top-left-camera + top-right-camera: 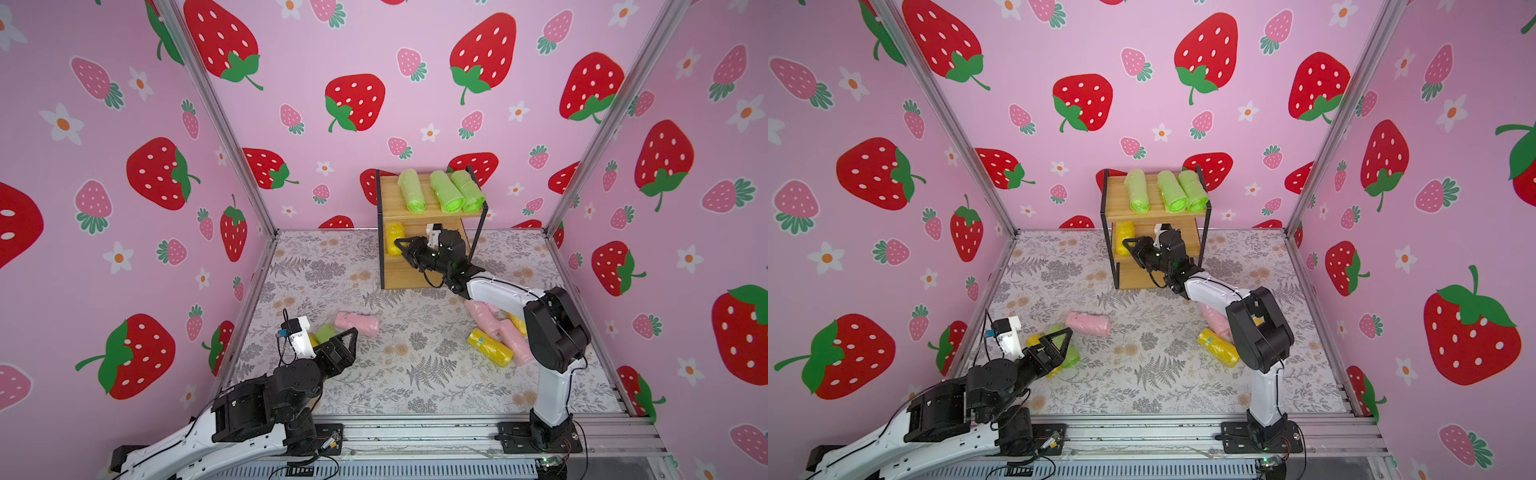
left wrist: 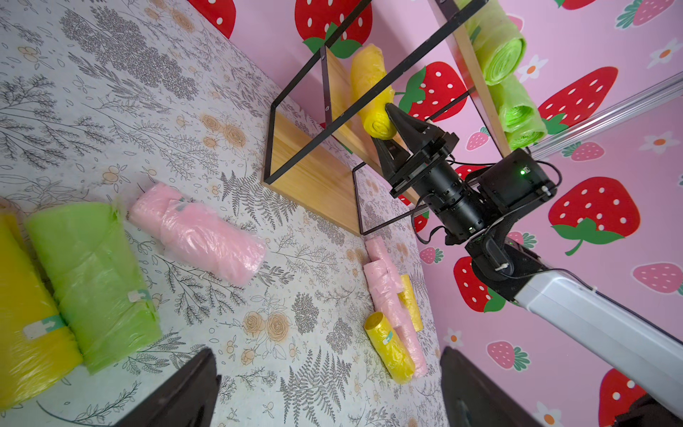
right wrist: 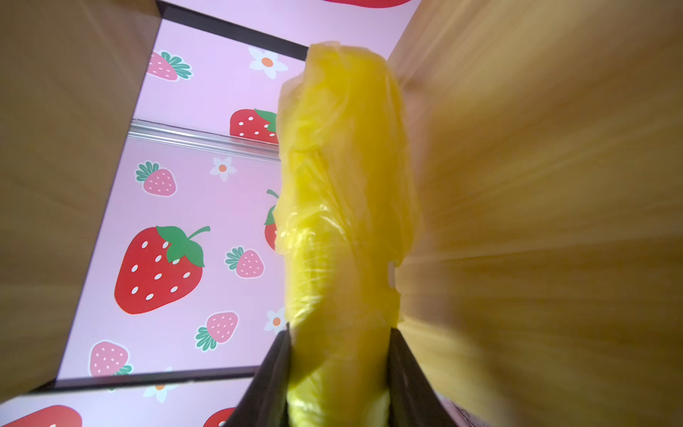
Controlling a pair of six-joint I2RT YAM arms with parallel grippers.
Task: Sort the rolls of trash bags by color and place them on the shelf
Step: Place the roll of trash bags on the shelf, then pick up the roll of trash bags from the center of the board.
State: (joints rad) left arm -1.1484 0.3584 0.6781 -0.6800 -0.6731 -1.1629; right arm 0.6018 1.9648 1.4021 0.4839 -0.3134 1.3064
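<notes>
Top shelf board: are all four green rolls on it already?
No, only three green rolls lie on the top board; a fourth green roll lies down on the table.

- Shelf (image 1: 388,277) at 12 o'clock on the worktop (image 1: 415,374): three green rolls (image 1: 445,192) on top board, yellow roll (image 1: 394,237) on middle board.
- 9 o'clock: pink roll (image 1: 357,324); 3 o'clock: pink-yellow cluster (image 1: 492,348).
</notes>
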